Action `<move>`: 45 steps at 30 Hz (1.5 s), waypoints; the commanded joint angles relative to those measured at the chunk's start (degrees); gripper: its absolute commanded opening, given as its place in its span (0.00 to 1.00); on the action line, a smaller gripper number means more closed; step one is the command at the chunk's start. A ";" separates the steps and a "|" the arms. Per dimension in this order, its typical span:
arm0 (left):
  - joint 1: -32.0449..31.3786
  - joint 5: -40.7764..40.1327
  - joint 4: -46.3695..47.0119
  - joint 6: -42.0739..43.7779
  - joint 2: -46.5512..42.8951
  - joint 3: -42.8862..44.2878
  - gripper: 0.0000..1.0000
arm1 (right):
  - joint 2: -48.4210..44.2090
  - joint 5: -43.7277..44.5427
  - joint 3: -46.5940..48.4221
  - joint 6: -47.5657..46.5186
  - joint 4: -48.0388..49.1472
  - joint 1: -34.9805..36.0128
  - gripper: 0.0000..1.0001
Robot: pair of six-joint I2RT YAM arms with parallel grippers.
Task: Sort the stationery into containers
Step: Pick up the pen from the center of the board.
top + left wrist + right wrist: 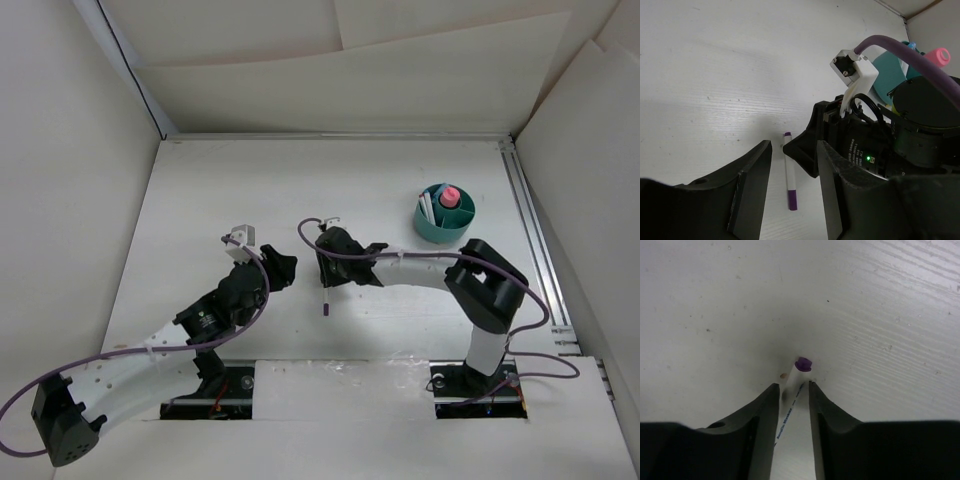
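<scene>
- The thin white pen is laid flat on the table, near its middle, with its long axis run near to far
- Its long purple cap is pointed at the near edge, and its small purple end is pointed far
- The right gripper is set astride the pen's far part, jaws narrowly parted; whether the pen is pinched cannot be told
- The left gripper is held released, fingers parted, just left of the pen
- The teal cup is stood far right, well apart, and is loaded with a pink-capped marker and white pens
</scene>
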 commanded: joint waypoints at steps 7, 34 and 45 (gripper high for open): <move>0.29 -0.31 1.04 0.14 -0.75 0.58 0.38 | 2.17 3.51 4.51 1.51 -1.49 0.31 0.32; 0.29 -3.22 -0.46 -2.06 -5.59 -0.56 0.38 | -2.48 4.65 5.04 0.99 -2.90 -0.47 0.00; 0.29 2.68 5.42 -1.00 -0.75 -1.09 0.38 | -18.48 2.19 4.42 -3.67 -0.97 -17.16 0.00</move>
